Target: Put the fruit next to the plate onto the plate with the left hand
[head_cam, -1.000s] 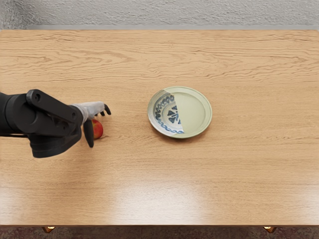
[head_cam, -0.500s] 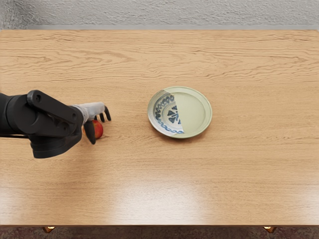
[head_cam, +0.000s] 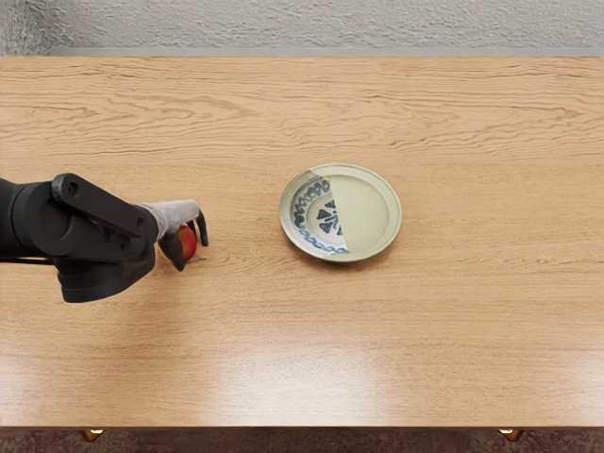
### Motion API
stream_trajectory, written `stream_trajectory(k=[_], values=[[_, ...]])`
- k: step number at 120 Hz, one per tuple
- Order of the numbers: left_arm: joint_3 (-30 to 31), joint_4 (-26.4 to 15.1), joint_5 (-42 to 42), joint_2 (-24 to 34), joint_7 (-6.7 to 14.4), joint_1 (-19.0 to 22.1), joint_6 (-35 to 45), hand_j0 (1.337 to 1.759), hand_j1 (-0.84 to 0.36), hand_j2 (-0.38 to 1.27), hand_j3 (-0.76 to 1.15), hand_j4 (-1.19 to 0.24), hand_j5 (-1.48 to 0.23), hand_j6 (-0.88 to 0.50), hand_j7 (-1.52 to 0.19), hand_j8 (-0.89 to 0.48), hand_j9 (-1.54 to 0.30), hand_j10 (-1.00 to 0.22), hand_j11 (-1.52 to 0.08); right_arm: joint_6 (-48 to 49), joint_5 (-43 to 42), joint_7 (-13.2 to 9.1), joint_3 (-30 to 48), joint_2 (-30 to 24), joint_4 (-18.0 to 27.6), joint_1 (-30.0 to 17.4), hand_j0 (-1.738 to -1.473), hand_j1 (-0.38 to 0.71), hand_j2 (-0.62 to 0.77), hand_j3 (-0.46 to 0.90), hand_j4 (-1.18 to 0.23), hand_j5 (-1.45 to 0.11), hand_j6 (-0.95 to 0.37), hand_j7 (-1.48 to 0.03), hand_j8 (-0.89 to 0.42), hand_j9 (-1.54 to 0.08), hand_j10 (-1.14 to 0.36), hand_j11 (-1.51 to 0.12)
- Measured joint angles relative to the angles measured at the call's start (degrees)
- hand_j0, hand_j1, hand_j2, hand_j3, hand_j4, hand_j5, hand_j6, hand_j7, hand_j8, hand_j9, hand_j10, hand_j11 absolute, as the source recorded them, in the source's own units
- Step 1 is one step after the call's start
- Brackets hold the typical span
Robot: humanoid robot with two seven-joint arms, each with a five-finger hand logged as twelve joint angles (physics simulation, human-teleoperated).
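We see the left robot hand (head_cam: 178, 229) reaching low over the bench (head_cam: 425, 321), fingers curled gripping the fruit (head_cam: 189, 243), well left of the plate (head_cam: 390, 215).

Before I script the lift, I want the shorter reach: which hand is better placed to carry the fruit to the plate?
Left. The left hand curls around the red fruit, which sits left of the plate; the right arm is out of view.

Fruit (head_cam: 189, 242) on table (head_cam: 425, 330), well L of plate (head_cam: 370, 213).
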Motion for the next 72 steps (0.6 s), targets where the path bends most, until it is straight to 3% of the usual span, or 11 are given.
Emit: stream_trajectory(k=[19, 24, 31, 42, 51, 57, 61, 72], values=[[0.0, 0.0, 0.1, 0.0, 0.1, -0.1, -1.9, 1.645, -0.4, 0.2, 0.0, -0.75, -0.88, -0.4, -0.93, -0.27, -0.95, -0.42, -0.98, 0.0, 0.0, 0.0, 0.0, 0.0, 0.0, 0.0, -1.658, -0.31, -0.01, 0.0, -0.04, -0.05, -0.04, -0.05, -0.04, -0.05, -0.04, -0.05], [0.0, 0.0, 0.1, 0.1, 0.1, -0.1, -2.4, 1.644, -0.42, 0.2, 0.0, -0.78, -0.91, -0.39, -0.93, -0.28, -0.92, -0.43, -1.03, 0.0, 0.0, 0.0, 0.0, 0.0, 0.0, 0.0, -1.658, -0.31, -0.01, 0.0, -0.04, -0.05, -0.04, -0.05, -0.04, -0.05, -0.04, -0.05], [-0.1, -0.1, 0.5, 0.1, 0.2, -0.2, -3.4, 1.643, -0.46, 0.2, 0.0, -0.82, -0.93, -0.28, -1.04, -0.17, -1.03, -0.41, -1.07, 0.0, 0.0, 0.0, 0.0, 0.0, 0.0, 0.0, -1.658, -0.31, -0.01, 0.0, -0.04, -0.05, -0.04, -0.05, -0.04, -0.05, -0.04, -0.05], [-0.1, -0.1, 0.6, 0.3, 0.3, -0.7, -5.3, 1.643, -0.5, 0.23, 0.0, -0.87, -0.95, -0.21, -1.06, -0.09, -1.07, -0.37, -1.12, 0.0, 0.0, 0.0, 0.0, 0.0, 0.0, 0.0, -1.658, -0.31, -0.01, 0.0, -0.04, -0.05, -0.04, -0.05, -0.04, -0.05, -0.04, -0.05], [0.0, -0.2, 0.4, 0.7, 0.4, -1.9, -7.1, 1.645, -0.49, 0.22, 0.0, -0.88, -0.98, -0.29, -0.92, -0.17, -0.92, -0.36, -1.14, 0.0, 0.0, 0.0, 0.0, 0.0, 0.0, 0.0, -1.658, -0.31, -0.01, 0.0, -0.04, -0.05, -0.04, -0.05, -0.04, -0.05, -0.04, -0.05], [0.1, -0.2, 0.2, 1.2, 0.6, -3.2, -9.0, 1.643, -0.52, 0.3, 0.0, -0.88, -1.01, -0.28, -0.97, -0.2, -0.98, -0.38, -1.16, 0.0, 0.0, 0.0, 0.0, 0.0, 0.0, 0.0, -1.658, -0.31, -0.01, 0.0, -0.04, -0.05, -0.04, -0.05, -0.04, -0.05, -0.04, -0.05], [0.2, -0.3, 0.0, 1.7, 0.7, -4.2, -10.3, 1.64, -0.5, 0.23, 0.0, -0.87, -1.05, -0.27, -1.01, -0.19, -1.02, -0.4, -1.17, 0.0, 0.0, 0.0, 0.0, 0.0, 0.0, 0.0, -1.658, -0.31, -0.01, 0.0, -0.04, -0.05, -0.04, -0.05, -0.04, -0.05, -0.04, -0.05], [0.2, -0.3, -0.3, 2.2, 1.0, -6.1, -14.4, 1.634, -0.5, 0.29, 0.0, -0.85, -1.13, -0.24, -1.09, -0.16, -1.09, -0.42, -1.21, 0.0, 0.0, 0.0, 0.0, 0.0, 0.0, 0.0, -1.658, -0.31, -0.01, 0.0, -0.04, -0.05, -0.04, -0.05, -0.04, -0.05, -0.04, -0.05]])
